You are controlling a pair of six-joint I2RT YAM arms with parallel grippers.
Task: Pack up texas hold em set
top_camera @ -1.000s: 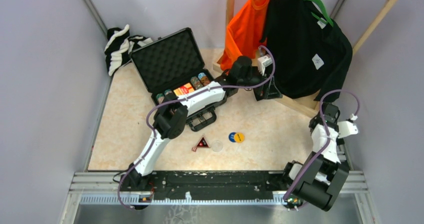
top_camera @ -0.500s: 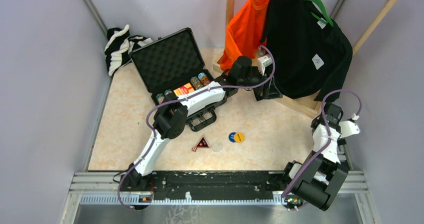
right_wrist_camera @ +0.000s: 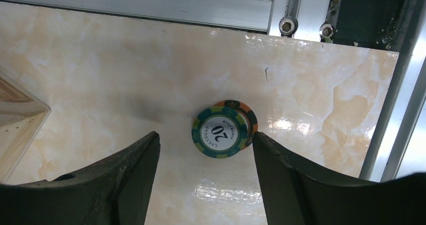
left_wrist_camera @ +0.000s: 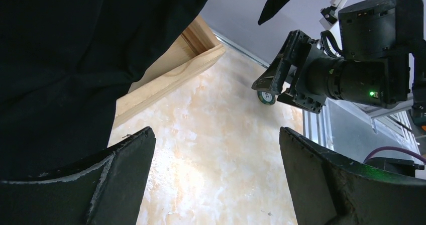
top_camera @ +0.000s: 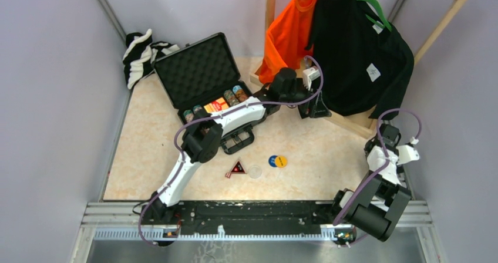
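The black hard briefcase (top_camera: 202, 78) is seen open at the far left of the table (top_camera: 147, 157), its egg-crate foam lid raised. Rows of multicoloured poker chips (top_camera: 232, 93) and a red card deck (top_camera: 217, 104) are lodged in its base, part of which is hidden by the left arm. A small stack of two chips (right_wrist_camera: 223, 129), a green one marked 20 over an orange one, lies on the table near the right rail. The black-red triangle (top_camera: 237, 168), the clear disc (top_camera: 255, 171), the blue disc (top_camera: 273, 161) and the yellow disc (top_camera: 282, 161) are left on the table in front of the case.

A black shirt (top_camera: 358, 51) and an orange shirt (top_camera: 290, 28) are hung on a wooden rack (top_camera: 346, 122); a striped cloth (top_camera: 141, 54) is bundled in the far left corner.

The left gripper (left_wrist_camera: 216, 180) is held wide apart beside the black shirt, with nothing between its fingers. The right gripper (right_wrist_camera: 206, 180) is spread above the loose stack, untouched by either finger.
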